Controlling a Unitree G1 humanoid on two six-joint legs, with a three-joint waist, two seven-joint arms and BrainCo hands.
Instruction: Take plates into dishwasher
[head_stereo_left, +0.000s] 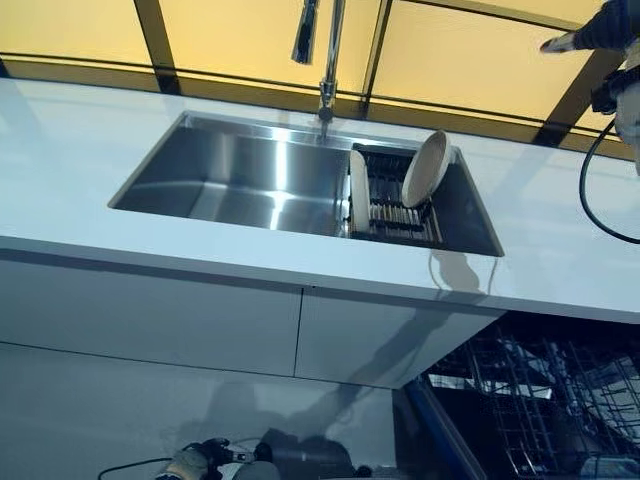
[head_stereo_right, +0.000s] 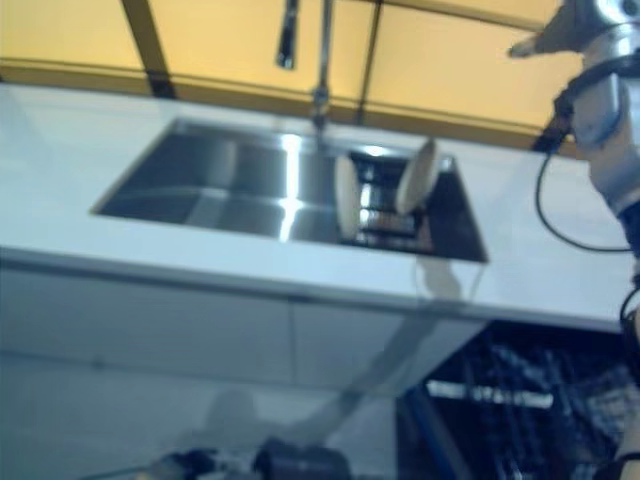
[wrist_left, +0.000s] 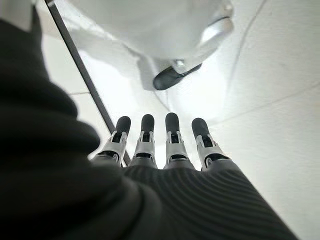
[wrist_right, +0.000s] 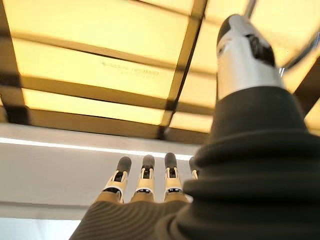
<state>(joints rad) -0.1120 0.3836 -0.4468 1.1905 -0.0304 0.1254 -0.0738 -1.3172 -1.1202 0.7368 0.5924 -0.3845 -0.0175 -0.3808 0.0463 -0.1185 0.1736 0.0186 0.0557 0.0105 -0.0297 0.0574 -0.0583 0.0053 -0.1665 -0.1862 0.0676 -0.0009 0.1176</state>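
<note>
Two cream plates stand in the dark rack (head_stereo_left: 395, 215) at the right end of the steel sink (head_stereo_left: 240, 175). One plate (head_stereo_left: 358, 190) stands upright on edge at the rack's left side. The other plate (head_stereo_left: 425, 168) leans against the sink's back right corner. My right hand (head_stereo_left: 578, 38) is raised above the counter at the far right, well right of the plates, its fingers (wrist_right: 145, 177) straight and holding nothing. My left hand (wrist_left: 170, 145) hangs low by the cabinet front (head_stereo_left: 190, 462), open and empty.
A tall faucet (head_stereo_left: 327, 60) rises behind the sink's middle. The white counter (head_stereo_left: 70, 150) runs to both sides. Below it at the right, the open dishwasher's wire rack (head_stereo_left: 540, 410) is pulled out. White cabinet doors (head_stereo_left: 150, 320) fill the lower left.
</note>
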